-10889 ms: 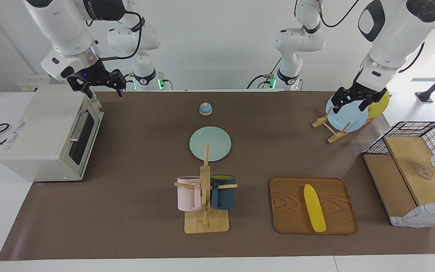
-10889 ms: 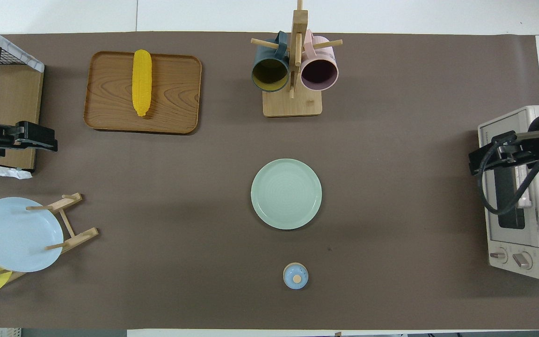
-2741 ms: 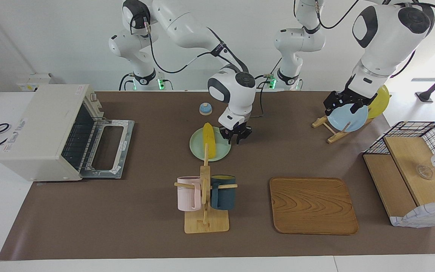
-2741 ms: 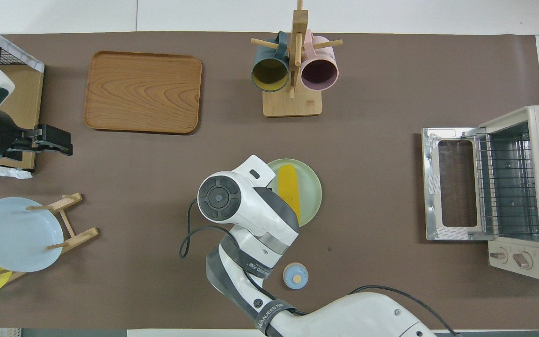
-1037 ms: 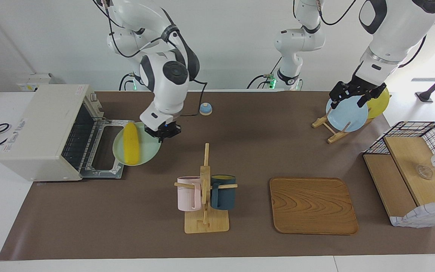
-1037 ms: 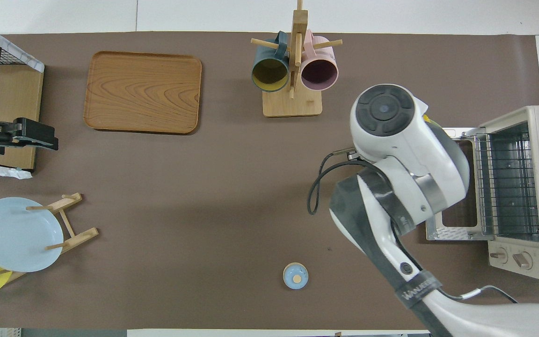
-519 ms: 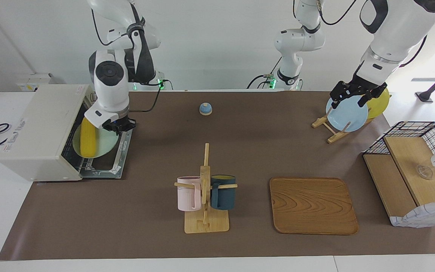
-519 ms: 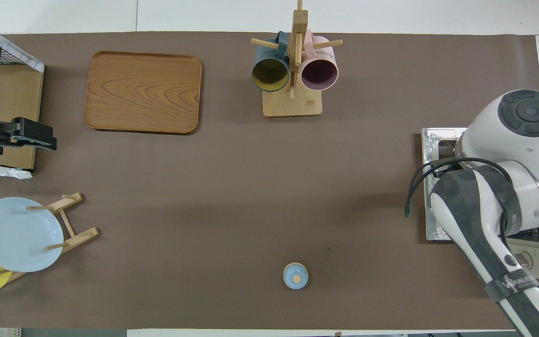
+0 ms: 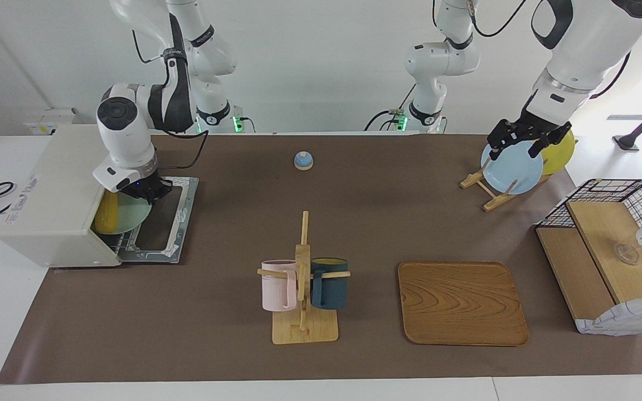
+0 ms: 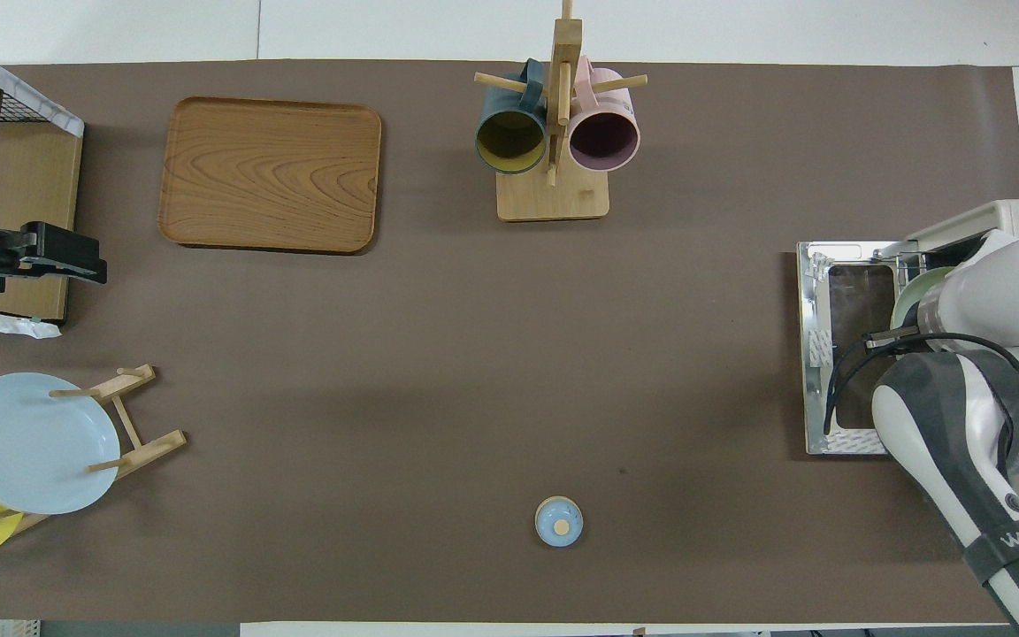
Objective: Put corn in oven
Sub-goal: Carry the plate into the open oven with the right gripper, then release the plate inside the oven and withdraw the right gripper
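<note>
The off-white oven (image 9: 53,189) stands at the right arm's end of the table with its door (image 9: 168,220) folded down flat. A yellow corn (image 9: 105,214) lies on a pale green plate (image 9: 131,216) that reaches partly into the oven's mouth, so the oven's top hides half of the corn. My right gripper (image 9: 145,190) is shut on the plate's rim, above the open door. In the overhead view only a sliver of the plate (image 10: 912,287) shows beside the right arm, and the corn is hidden. My left gripper (image 9: 519,143) waits open high up by the wooden shelf's edge.
A wooden mug stand (image 9: 304,278) with a pink and a dark blue mug is at the table's middle, with a wooden tray (image 9: 462,303) beside it. A small blue bell (image 9: 303,160) sits near the robots. A wire-and-wood shelf (image 9: 605,250) is at the left arm's end.
The right gripper has carried the plate and corn from over the open door into the oven's mouth, so less of the corn shows. The left arm has stayed put.
</note>
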Controlling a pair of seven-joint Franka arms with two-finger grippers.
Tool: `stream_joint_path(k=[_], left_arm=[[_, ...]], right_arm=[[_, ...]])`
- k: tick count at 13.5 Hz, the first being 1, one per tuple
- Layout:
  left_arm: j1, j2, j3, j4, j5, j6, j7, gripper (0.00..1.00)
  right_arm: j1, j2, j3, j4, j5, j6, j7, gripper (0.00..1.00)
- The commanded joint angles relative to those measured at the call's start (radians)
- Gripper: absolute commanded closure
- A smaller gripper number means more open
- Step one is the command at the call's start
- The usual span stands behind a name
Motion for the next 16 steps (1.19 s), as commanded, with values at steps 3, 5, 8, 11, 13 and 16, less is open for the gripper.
stream_joint_path(k=[3,5,8,11,13,16], left_arm=[[0.010,-0.007,-0.005,0.010,0.018,-0.021,0.007,0.00],[0.010,-0.007,-0.004,0.010,0.018,-0.021,0.007,0.00],[0.010,-0.007,-0.004,0.010,0.018,-0.021,0.007,0.00],[0.010,-0.007,-0.005,0.010,0.018,-0.021,0.007,0.00],[0.010,-0.007,-0.005,0.010,0.018,-0.022,0.007,0.00],[0.010,-0.007,-0.004,0.010,0.018,-0.021,0.007,0.00]], right_arm=[[-0.016,-0.020,0.013,-0.035,0.031,0.016,-0.025,0.77],[-0.008,-0.020,0.013,-0.031,0.063,0.011,-0.027,0.73],[0.076,-0.008,0.015,0.012,0.116,-0.025,0.013,0.73],[0.180,-0.014,0.015,-0.005,0.121,-0.024,0.174,0.83],[0.183,-0.008,0.015,-0.060,0.136,0.029,0.180,1.00],[0.177,-0.006,0.015,-0.118,0.156,0.066,0.179,1.00]])
